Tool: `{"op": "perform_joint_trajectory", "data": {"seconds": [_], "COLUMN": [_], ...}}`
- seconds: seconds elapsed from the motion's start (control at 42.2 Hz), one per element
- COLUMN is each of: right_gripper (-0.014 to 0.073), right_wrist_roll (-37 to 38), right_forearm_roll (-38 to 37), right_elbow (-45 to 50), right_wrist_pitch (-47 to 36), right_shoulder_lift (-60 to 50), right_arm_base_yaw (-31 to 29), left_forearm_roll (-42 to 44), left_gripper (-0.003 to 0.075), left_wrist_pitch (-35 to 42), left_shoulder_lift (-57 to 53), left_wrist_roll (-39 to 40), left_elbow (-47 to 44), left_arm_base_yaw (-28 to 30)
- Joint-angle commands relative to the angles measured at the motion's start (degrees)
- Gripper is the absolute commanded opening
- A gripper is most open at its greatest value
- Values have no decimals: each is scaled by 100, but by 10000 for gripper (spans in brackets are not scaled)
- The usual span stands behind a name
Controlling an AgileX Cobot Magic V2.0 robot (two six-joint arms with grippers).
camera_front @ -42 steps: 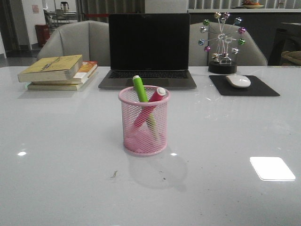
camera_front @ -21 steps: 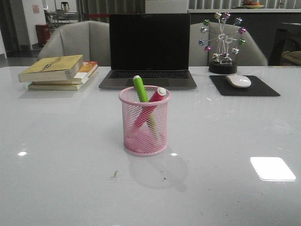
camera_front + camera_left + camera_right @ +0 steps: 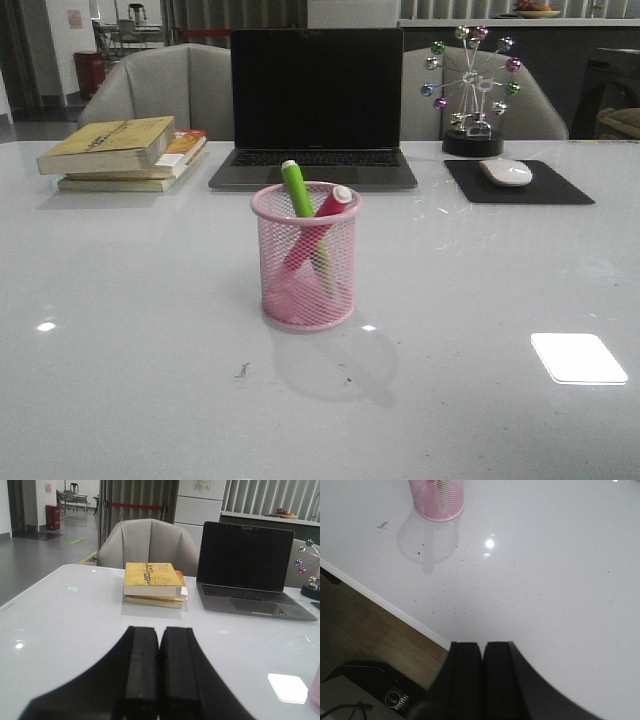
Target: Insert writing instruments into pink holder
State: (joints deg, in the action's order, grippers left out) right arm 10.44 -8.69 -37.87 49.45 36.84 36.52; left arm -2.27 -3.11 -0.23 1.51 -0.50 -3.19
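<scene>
The pink wire-mesh holder (image 3: 306,257) stands at the middle of the table. Inside it lean the lime green marker (image 3: 297,190) and the pink-magenta marker (image 3: 331,205) with its pale cap, both tips above the rim. Neither arm shows in the front view. My left gripper (image 3: 159,632) is shut with nothing between its fingers, over bare table well short of the books. My right gripper (image 3: 482,646) is also shut and empty, near the table's front edge, with the holder (image 3: 438,499) some way off.
An open laptop (image 3: 316,105) stands behind the holder. A stack of books (image 3: 125,152) lies at the back left. At the back right a mouse (image 3: 506,171) rests on a black pad (image 3: 518,182) by a desk ornament (image 3: 472,90). Chairs stand behind the table.
</scene>
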Motion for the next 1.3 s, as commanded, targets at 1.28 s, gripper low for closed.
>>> {"op": "perform_joint_trajectory", "data": {"seconds": [1.28], "right_gripper": [53], "right_wrist_roll": [-1169], "right_forearm_roll": [498], "right_elbow": [341], "right_wrist_pitch": [-1241], "right_shoulder_lift": [-770], "right_arm_base_yaw": [-1096], "left_forearm_roll": [63], "left_gripper": [92], "left_wrist_pitch": [596], "left_shoulder_lift": [-101], "left_wrist_roll": [31], "left_elbow": [5], "left_arm_base_yaw": [-41]}}
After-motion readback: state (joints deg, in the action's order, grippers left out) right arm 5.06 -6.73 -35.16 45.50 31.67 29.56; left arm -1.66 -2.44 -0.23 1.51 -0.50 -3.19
